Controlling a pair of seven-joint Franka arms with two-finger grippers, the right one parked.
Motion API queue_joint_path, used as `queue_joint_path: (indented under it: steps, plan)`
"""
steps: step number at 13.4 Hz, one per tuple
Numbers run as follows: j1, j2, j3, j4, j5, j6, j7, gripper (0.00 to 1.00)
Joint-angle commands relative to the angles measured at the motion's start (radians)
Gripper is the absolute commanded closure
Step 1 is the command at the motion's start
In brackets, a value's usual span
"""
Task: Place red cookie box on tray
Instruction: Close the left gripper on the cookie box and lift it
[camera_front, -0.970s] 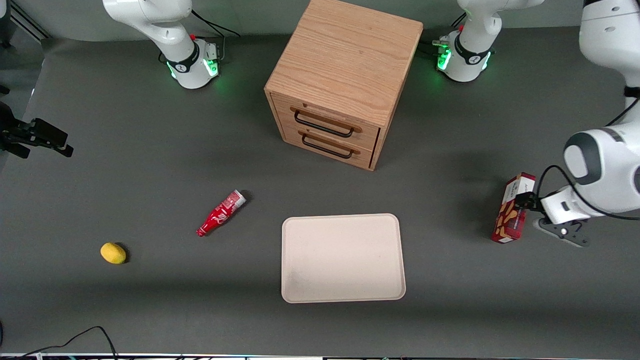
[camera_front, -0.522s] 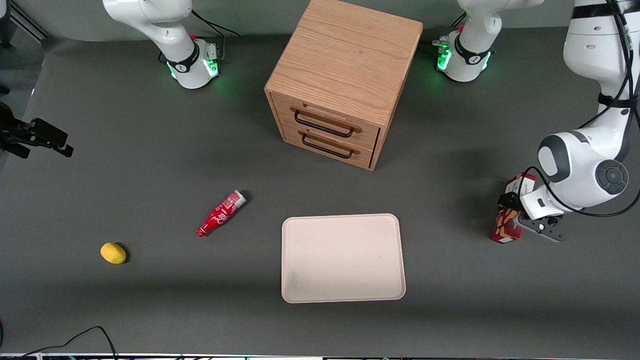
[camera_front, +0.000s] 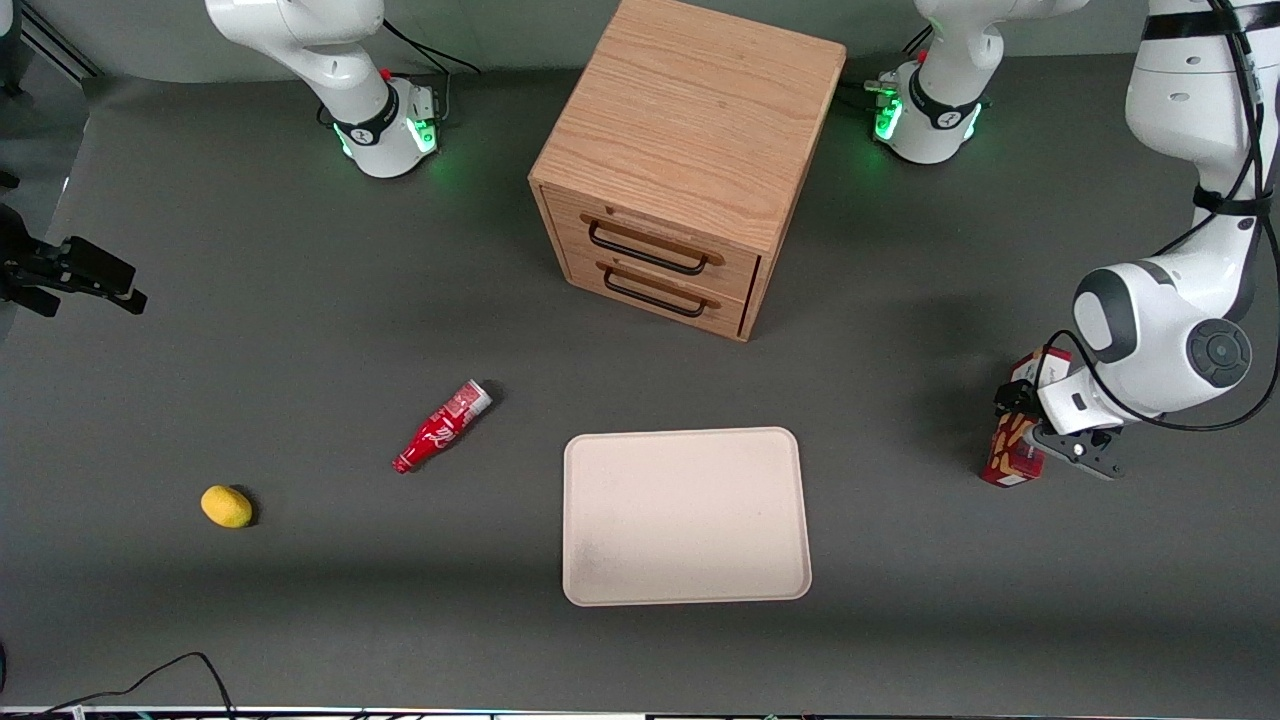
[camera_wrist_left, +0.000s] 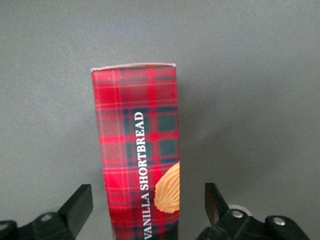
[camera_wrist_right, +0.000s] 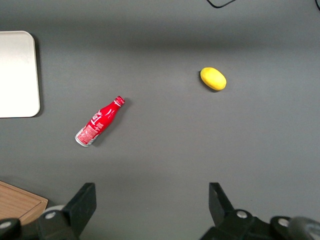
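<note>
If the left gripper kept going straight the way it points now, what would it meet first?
Probably the red cookie box: the gripper is open, straddling it, fingers clear of it.

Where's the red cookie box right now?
The red cookie box lies on the table toward the working arm's end, apart from the tray, between the open fingers of the tool.

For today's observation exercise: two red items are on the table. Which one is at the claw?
The red cookie box, plaid, between the open claw; the small red bottle lies apart.
</note>
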Motion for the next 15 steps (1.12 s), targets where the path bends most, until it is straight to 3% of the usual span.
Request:
queue_joint_path:
  steps: [1,2,3,6,11,15]
  plan:
    - [0.001,-0.017,0.005,-0.024,-0.021,0.017,0.026,0.51]
    - [0.003,-0.017,0.005,-0.024,-0.021,0.017,0.026,0.76]
    - [0.004,-0.017,0.005,-0.023,-0.021,0.017,0.026,0.93]
    - [0.004,-0.018,0.005,-0.023,-0.021,0.017,0.026,1.0]
    - [0.006,-0.058,0.011,0.011,-0.021,-0.041,0.029,1.0]
    - [0.006,-0.095,0.031,0.257,-0.019,-0.411,0.023,1.0]
